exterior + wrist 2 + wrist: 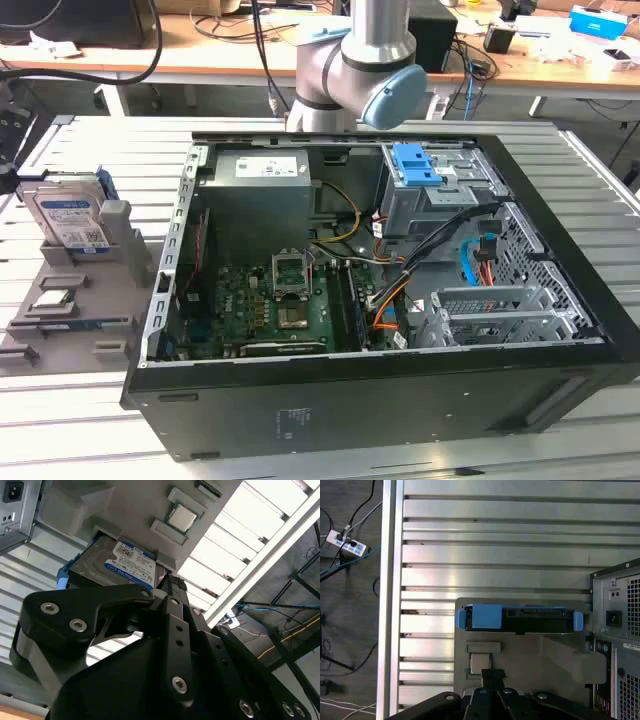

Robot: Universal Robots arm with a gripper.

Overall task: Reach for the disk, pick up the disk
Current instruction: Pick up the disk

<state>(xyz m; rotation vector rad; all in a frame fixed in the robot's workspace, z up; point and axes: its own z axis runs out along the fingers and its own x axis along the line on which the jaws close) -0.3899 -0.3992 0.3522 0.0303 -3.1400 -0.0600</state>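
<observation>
Exterior view, left side: a grey holder (120, 270) rests on the slatted aluminium surface (60, 410). The disk (68, 215) stands on edge in a slot at the far end of this holder. Its blue-and-white label faces the near side, and the blue caddy shows along its right edge. A small square processor chip (55, 298) lies flat in a recess on the near part of the holder.

Right of the holder sits an open computer case (400, 400), with the circuit board exposed at its near left. A bare blue bracket (415, 165) is fitted at the far right inside the case. The robot arm (360, 60) rises behind the far wall of the case.

In both wrist views the end effector (169, 582) (492, 674) is above the holder (135, 510) (545, 650). Its fingers are closed together with nothing gripped between them.

In the first wrist view the fingertips are just beside the processor chip (479, 662). The disk (520, 619) is seen edge-on beyond the chip, apart from the fingertips. The rear panel of the case (620, 630) stands beside the holder.

In the second wrist view the label of the disk (117, 562) lies close to the fingertips. Contact cannot be determined from this view. The processor chip (181, 517) sits beyond.
</observation>
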